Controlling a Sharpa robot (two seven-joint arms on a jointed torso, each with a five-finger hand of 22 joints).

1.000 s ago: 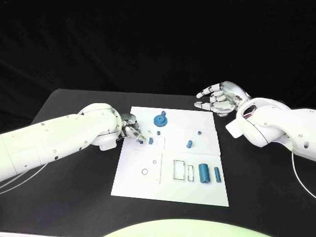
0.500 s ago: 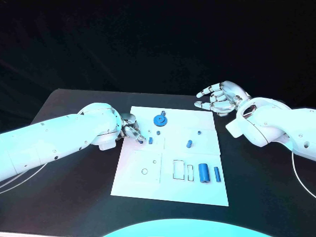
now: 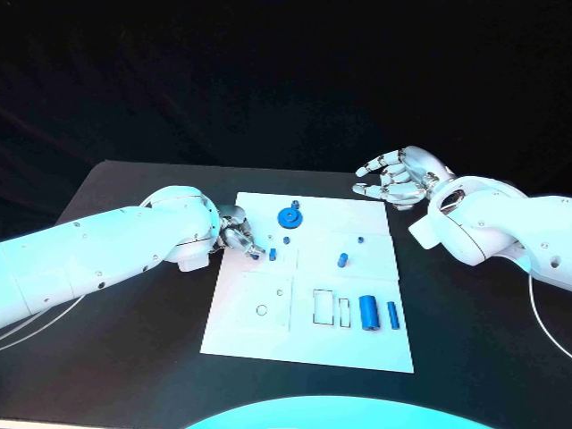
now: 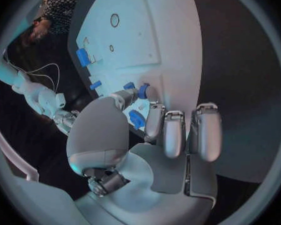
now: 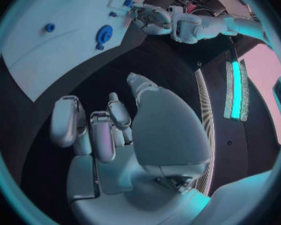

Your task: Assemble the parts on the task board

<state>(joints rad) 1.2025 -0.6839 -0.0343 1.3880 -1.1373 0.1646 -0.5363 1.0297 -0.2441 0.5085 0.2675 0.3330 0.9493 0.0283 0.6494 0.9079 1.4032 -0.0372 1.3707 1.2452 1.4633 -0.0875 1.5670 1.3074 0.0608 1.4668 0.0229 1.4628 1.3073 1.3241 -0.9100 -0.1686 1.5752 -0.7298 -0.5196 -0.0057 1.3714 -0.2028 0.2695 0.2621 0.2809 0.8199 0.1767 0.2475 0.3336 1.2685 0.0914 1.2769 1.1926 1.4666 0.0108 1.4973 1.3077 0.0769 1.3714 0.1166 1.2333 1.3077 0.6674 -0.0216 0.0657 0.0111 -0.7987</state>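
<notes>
The white task board (image 3: 267,335) lies in the middle of the black table. My left hand (image 3: 239,236) is at the board's left edge, its thumb and a fingertip pinching a small blue part (image 3: 272,254) (image 4: 143,90) down at the board. A blue disc part (image 3: 290,216) lies just beyond it. Further right are a small blue peg (image 3: 361,239) and a blue oval piece (image 3: 343,261). Two blue cylinders (image 3: 367,313) lie side by side near the front right. My right hand (image 3: 396,179) hovers past the board's far right corner, fingers loosely bent, holding nothing.
A small ring outline (image 3: 260,310) and rectangular slots (image 3: 324,307) mark the board's near half. Bare black table (image 3: 131,357) lies on both sides of the board. My left forearm (image 3: 93,259) stretches across the table's left part.
</notes>
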